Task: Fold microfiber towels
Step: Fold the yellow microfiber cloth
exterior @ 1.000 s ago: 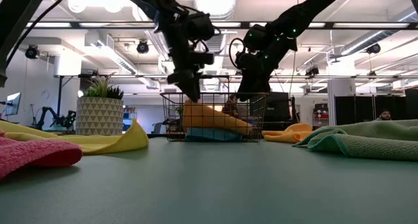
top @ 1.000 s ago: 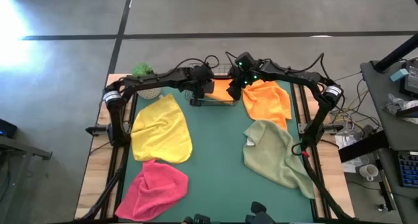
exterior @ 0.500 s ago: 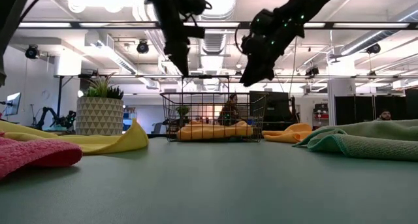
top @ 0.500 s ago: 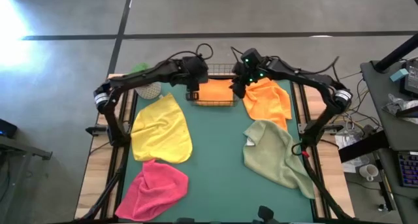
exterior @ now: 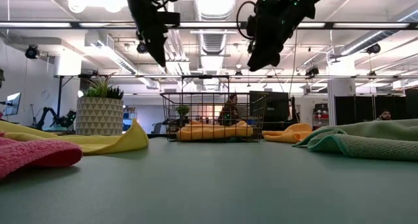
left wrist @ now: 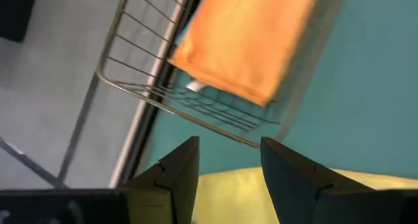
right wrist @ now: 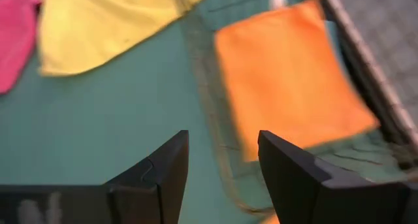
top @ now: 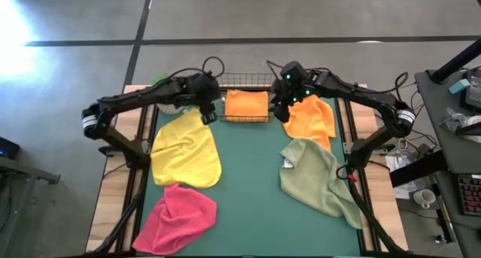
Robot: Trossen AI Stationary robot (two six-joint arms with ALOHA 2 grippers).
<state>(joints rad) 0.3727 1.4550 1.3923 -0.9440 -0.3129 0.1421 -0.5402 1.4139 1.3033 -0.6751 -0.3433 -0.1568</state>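
Note:
A folded orange towel [top: 246, 104] [left wrist: 251, 41] [right wrist: 287, 74] lies flat in the wire basket [top: 246, 119] [exterior: 212, 116] at the far middle of the table. My left gripper [top: 209, 115] [exterior: 157, 51] [left wrist: 228, 178] hangs open and empty above the basket's left side. My right gripper [top: 279, 111] [exterior: 258, 57] [right wrist: 222, 172] hangs open and empty above its right side. Spread on the green mat are a yellow towel [top: 186, 149], a pink towel [top: 176, 217], a second orange towel [top: 310, 116] and a sage green towel [top: 316, 175].
A potted plant [exterior: 99, 110] stands at the far left, beside the basket. The bare green mat [top: 252, 183] runs down the middle between the left and right towels. Wooden strips edge the table on both sides.
Both grippers have risen out of the basket and drawn apart, the left toward the table's left edge while rolling, the right toward the right edge. The orange towel, raised at one end a second ago, now lies flat in the basket.

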